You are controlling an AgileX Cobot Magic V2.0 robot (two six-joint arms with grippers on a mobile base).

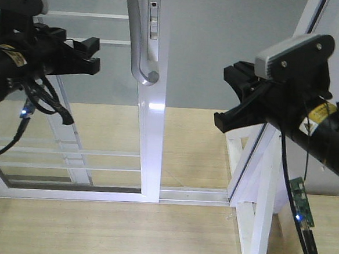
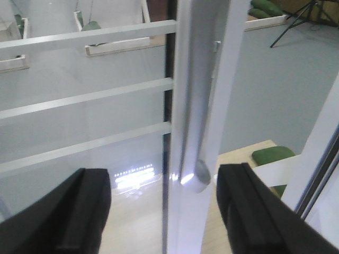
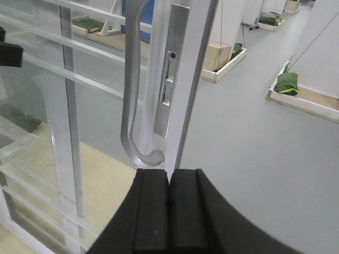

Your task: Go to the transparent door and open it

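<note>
Tall clear-glass sliding door in glossy white frame [image 1: 152, 137] stands directly ahead, between the two arms, its foot in a white floor rail [image 1: 191, 193]. Thin white bars cross the pane to the left. The long curved grey metal pull handle [image 1: 139, 40] runs down the stile beside a narrow lock plate [image 3: 166, 79]. Left tool [image 2: 161, 206] is spread wide; in the left wrist view the handle's lower end sits between its fingers but further off, with no contact visible. Right tool [image 3: 169, 209] is pressed together and empty, pointing at the handle's hooked bottom. Judgement: the panel is rigid and probably heavy, running only sideways along the rail. The glass is fragile, so don't push on it. The handle is smooth and likely slippery; grip its straight middle section and pull steadily along the rail.
</note>
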